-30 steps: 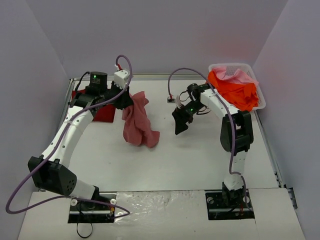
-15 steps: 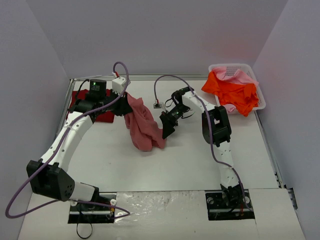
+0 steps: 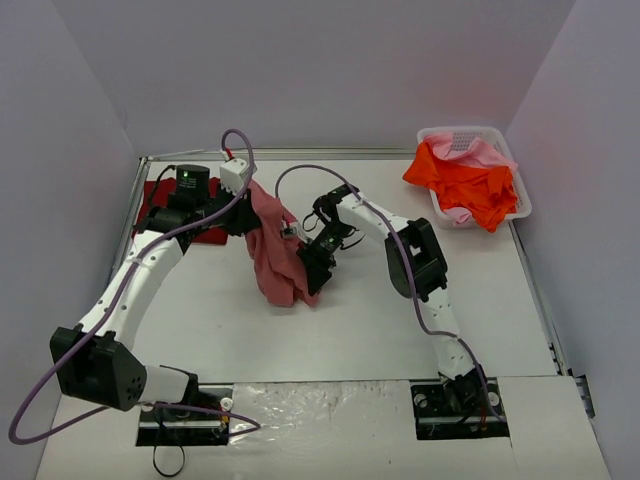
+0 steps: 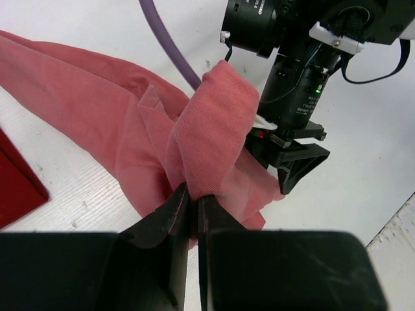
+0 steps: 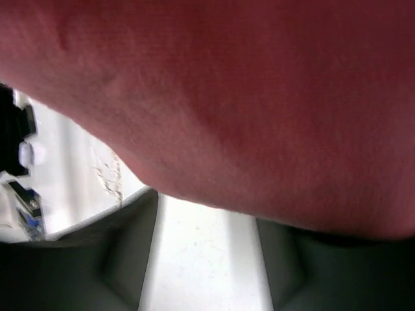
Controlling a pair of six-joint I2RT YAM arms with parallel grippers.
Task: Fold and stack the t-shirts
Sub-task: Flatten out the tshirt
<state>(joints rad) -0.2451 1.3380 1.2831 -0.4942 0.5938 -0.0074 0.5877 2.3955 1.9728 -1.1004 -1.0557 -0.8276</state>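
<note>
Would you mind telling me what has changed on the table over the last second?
The right hand swept left from near the basket to the hanging rose-red shirt and is open against its lower folds. The left hand, pinching that shirt aloft, shifted it slightly. The orange shirt in the basket and the crimson shirt stayed put.

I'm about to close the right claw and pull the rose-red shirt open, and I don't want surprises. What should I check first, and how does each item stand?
1. Left claw shut on the rose-red shirt: ok, it pinches a bunched fold.
2. Right claw open: ok, its fingers stand apart.
3. Cloth between the right claw's fingers: cannot tell; the shirt covers the top of its wrist view.
4. Shirt spread flat: not ok, it hangs bunched.
5. Dark crimson shirt out of the way: ok, it lies at the far left.
</note>
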